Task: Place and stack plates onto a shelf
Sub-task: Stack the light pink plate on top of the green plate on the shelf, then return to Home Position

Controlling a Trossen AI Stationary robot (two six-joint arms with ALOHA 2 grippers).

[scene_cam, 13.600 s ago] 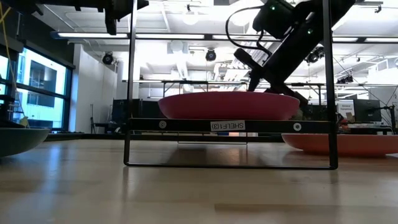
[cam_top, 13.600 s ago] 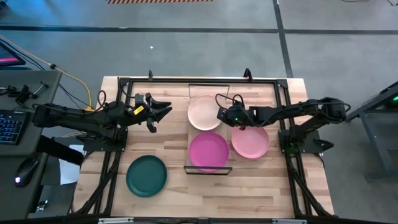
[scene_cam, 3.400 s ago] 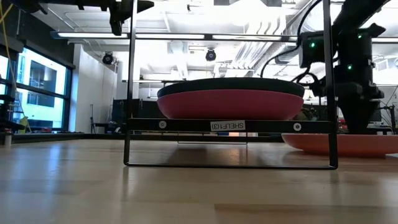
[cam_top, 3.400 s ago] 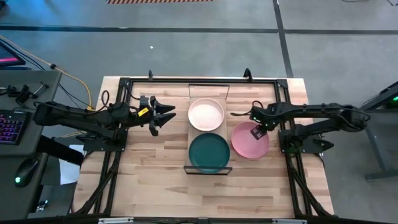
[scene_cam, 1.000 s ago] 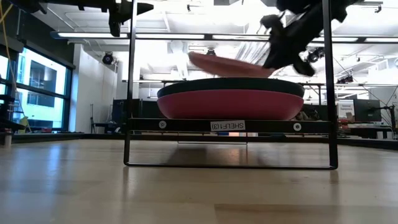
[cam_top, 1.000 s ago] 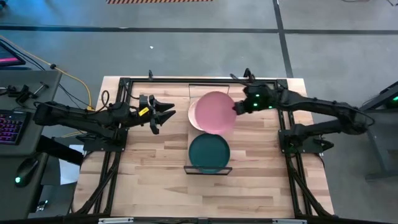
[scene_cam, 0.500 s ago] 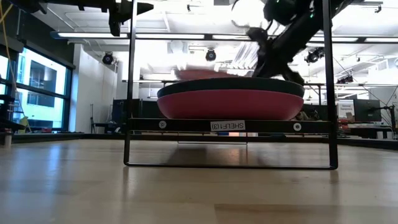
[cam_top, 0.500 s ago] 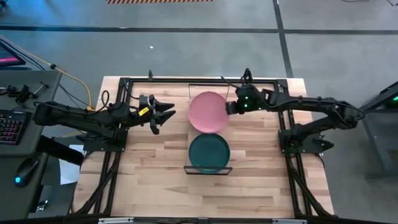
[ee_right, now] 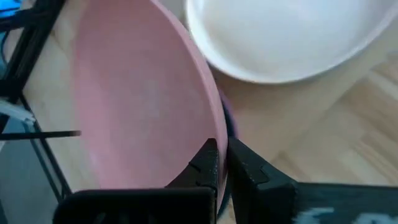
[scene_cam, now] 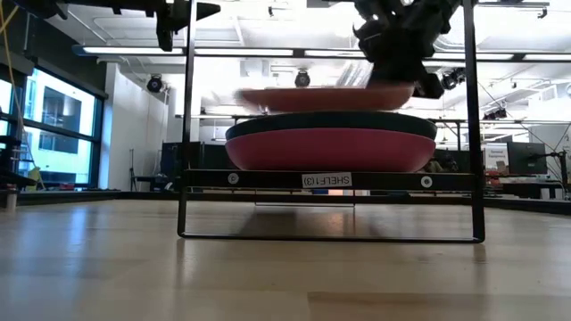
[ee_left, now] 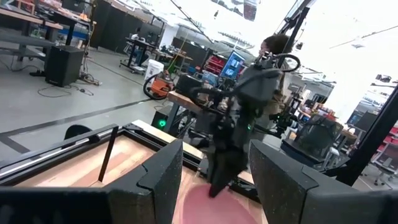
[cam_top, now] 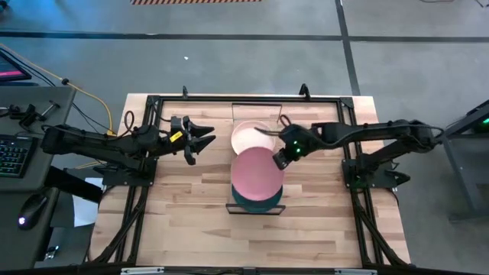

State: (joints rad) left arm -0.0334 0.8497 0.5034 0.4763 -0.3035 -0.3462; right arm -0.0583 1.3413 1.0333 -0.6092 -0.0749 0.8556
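High view: right tool (cam_top: 283,155) pinches the light pink plate (cam_top: 257,173) rim above the dark green plate (cam_top: 256,205).

Held plate (cam_top: 257,174) above shelf (scene_cam: 327,179) stack (scene_cam: 330,143); lone plate (cam_top: 246,137) behind

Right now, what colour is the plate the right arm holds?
Light pink: the round matte plate, clearest in the high view.

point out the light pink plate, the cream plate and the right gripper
light pink plate (cam_top: 256,174), high view, centre of its face, above the shelf stack
cream plate (cam_top: 246,136), high view, its uncovered part
right gripper (ee_right: 221,163), right wrist view, between the fingertips pinching the pink rim
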